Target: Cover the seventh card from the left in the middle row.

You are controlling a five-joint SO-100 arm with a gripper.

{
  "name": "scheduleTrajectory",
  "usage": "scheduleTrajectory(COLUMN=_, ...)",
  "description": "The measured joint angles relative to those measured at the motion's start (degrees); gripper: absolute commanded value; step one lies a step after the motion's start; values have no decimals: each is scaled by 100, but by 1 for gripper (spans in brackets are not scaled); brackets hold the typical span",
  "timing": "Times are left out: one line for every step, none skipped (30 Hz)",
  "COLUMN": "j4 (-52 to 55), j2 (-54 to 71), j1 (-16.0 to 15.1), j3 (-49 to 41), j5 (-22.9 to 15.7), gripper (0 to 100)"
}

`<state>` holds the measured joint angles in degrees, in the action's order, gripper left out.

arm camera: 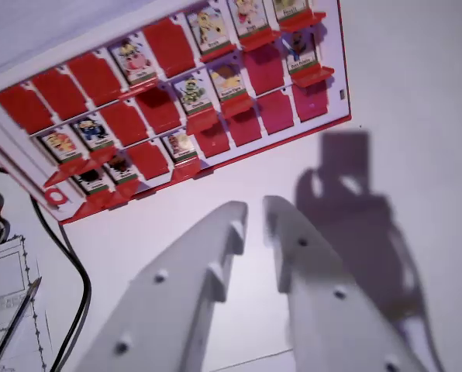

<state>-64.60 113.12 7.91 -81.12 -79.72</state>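
White gripper [256, 211] slightly parted — red card board [177, 93] beyond.

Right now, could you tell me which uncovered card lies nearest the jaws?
The card in the board's lowest row, above and to the left of the jaws; every other uncovered card sits farther away.

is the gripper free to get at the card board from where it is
Probably yes. The gripper hangs empty over bare white table, apart from the red board, and nothing lies between them. The black cable runs off to the wrist view's left.
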Motion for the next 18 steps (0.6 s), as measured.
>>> scheduleTrajectory(j4=0, j2=149, j1=-35, j3=-88, j5=-44, gripper=2)
scheduleTrajectory(j4=0, j2=281, j1=-62, j3=-176, j5=-88, gripper=2)
scheduleTrajectory(j4=0, j2=413, j1=-79, j3=-246, j5=-123, gripper=2)
scheduleTrajectory(j4=0, j2=563, j1=-105, j3=-360, j5=-158, gripper=2)
scheduleTrajectory(j4=0, j2=703, j1=-123, j3=-466, j5=-202, gripper=2)
scheduleTrajectory(j4=0, j2=861, j1=-141, j3=-598, j5=-237, gripper=2)
scheduleTrajectory(j4=0, j2=1011, j1=-167, j3=-721, j5=-272, gripper=2)
scheduleTrajectory(j4=0, j2=1151, j1=-176, j3=-844, j5=-308, gripper=2)
scheduleTrajectory(j4=0, j2=1310, j1=-202, j3=-967, j5=-343, gripper=2)
scheduleTrajectory(j4=0, j2=1459, j1=-229, j3=-1090, j5=-378, gripper=2)
scheduleTrajectory(j4=0, j2=1626, j1=-264, j3=-1222, j5=-413, gripper=2)
scheduleTrajectory(j4=0, j2=1767, j1=-299, j3=-1327, j5=-439, gripper=2)
scheduleTrajectory(j4=0, j2=1907, j1=-334, j3=-1433, j5=-475, gripper=2)
scheduleTrajectory(j4=0, j2=2048, j1=-369, j3=-1521, j5=-483, gripper=2)
scheduleTrajectory(j4=0, j2=2171, j1=-404, j3=-1582, j5=-510, gripper=2)
scheduleTrajectory(j4=0, j2=2294, j1=-439, j3=-1644, j5=-527, gripper=2)
scheduleTrajectory(j4=0, j2=2408, j1=-483, j3=-1714, j5=-536, gripper=2)
scheduleTrajectory(j4=0, j2=2531, j1=-527, j3=-1793, j5=-536, gripper=2)
